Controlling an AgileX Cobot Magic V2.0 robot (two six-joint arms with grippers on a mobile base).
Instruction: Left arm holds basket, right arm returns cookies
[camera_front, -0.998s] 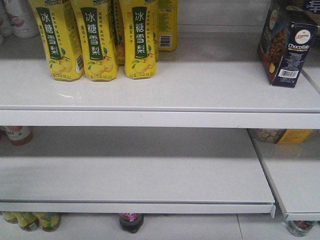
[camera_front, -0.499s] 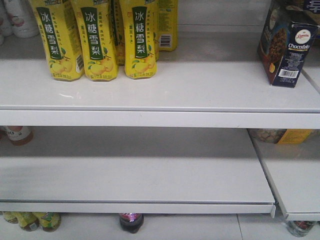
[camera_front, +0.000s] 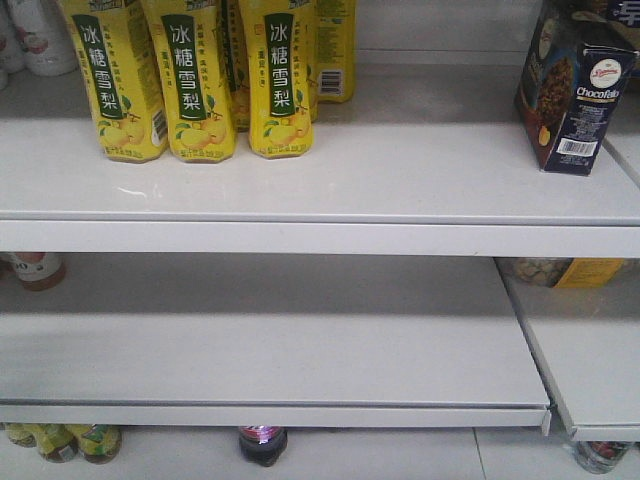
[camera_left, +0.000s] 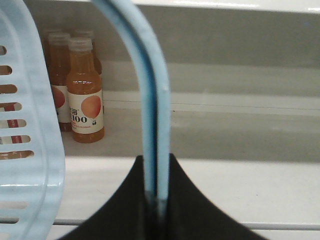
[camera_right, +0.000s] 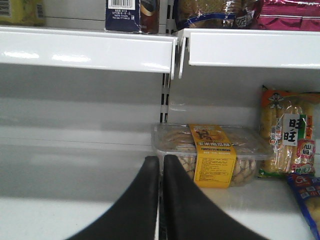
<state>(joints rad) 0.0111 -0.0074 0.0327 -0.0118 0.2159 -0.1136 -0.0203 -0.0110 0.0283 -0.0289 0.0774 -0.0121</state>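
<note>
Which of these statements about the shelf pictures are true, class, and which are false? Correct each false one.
1. The cookies stand on the top shelf. True.
2. The left tool is shut on the basket's handle. True.
3. The right tool grips the cookies. False: it is shut on nothing, and the box sits on the shelf above it.
4. The yellow bottles stand to the right of the cookies. False: they stand to the left.
5. A clear tub with a yellow label lies beyond the right tool. True.
</note>
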